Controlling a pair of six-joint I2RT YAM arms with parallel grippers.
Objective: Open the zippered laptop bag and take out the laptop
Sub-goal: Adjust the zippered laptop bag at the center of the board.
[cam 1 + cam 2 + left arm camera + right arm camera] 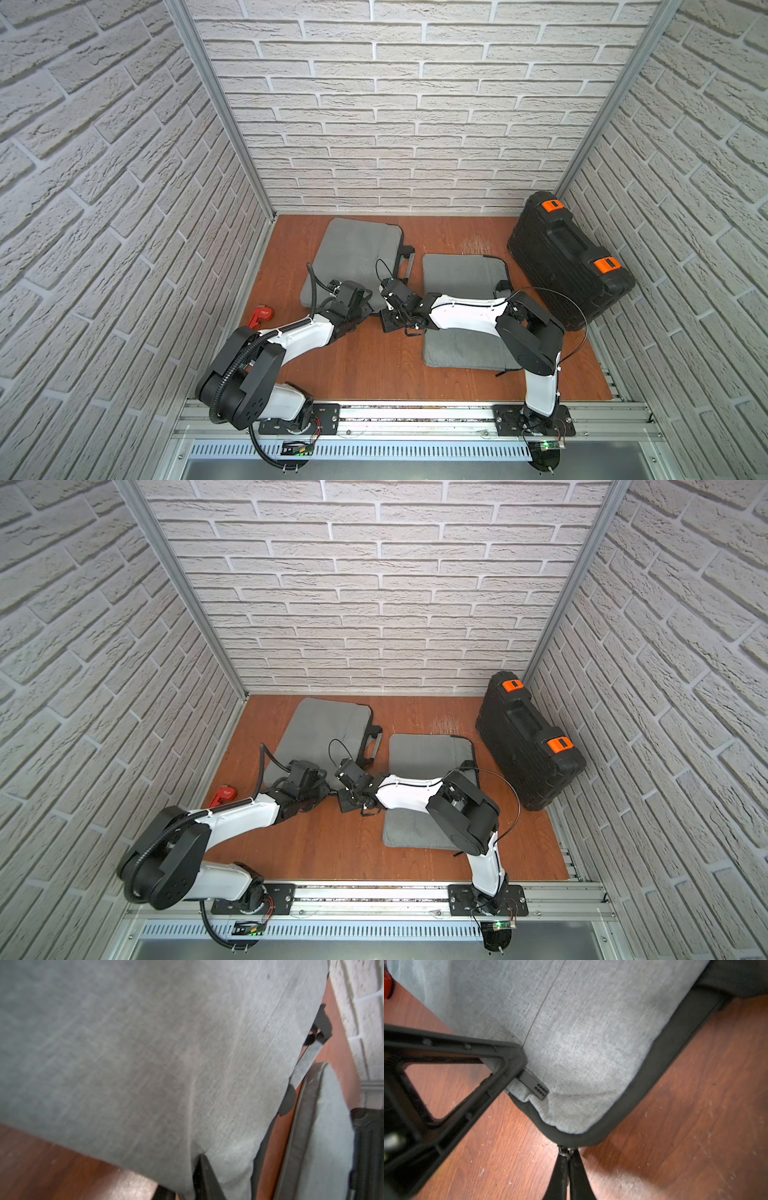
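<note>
Black case — 2 orange latches — well apart from small red object.

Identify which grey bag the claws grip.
The handled grey bag nearer the back wall: left claw pinches its corner, right claw its zipper. The other bag lies under the right arm.

There's the laptop bag, a grey woven sleeve with black edging. It's lying flat and a touch skewed, well apart from the black hard case and about as far back as it. Its black-and-grey handle sits on the edge facing the case. Up close, the zipper pull is right at a rounded corner, with a small black tag just beside it, and the fabric there is puckered.
</note>
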